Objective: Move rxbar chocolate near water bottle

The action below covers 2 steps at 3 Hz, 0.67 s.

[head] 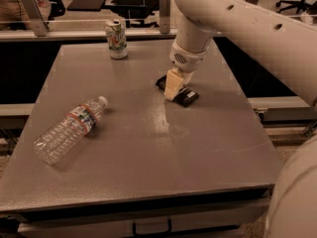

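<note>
The rxbar chocolate point(182, 95) is a flat black bar lying on the grey table point(148, 148), right of centre toward the back. My gripper point(173, 86) hangs straight down over the bar's middle, its pale fingers touching or nearly touching the bar and hiding part of it. The water bottle point(69, 129) lies on its side at the left of the table, white cap pointing toward the back right, red-and-blue band near the neck. It lies well to the left of the bar.
A white-green soda can point(116, 38) stands at the back of the table, left of the gripper. The white arm point(247, 29) reaches in from the upper right. A railing point(74, 29) runs behind the table.
</note>
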Each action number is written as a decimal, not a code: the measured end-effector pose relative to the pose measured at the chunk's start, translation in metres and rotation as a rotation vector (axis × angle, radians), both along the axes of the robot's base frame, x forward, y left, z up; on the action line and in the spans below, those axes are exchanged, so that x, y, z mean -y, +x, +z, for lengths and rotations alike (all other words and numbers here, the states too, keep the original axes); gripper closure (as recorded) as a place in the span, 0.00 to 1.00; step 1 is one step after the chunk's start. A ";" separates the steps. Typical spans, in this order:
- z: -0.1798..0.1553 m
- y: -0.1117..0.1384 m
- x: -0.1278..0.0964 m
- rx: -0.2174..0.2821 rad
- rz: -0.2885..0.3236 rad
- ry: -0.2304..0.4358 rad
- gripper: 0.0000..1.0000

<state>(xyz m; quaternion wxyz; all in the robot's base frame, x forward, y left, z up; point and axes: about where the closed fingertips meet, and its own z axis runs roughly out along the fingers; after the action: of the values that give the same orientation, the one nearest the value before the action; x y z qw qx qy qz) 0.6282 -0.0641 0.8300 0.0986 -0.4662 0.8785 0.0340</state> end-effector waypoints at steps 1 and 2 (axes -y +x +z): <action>0.003 -0.005 -0.004 0.002 0.020 0.005 0.71; 0.012 -0.011 -0.011 0.017 0.061 0.021 0.95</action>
<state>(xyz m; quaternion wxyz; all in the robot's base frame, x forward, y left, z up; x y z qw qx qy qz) 0.6167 -0.0533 0.8420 0.1097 -0.4922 0.8625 0.0421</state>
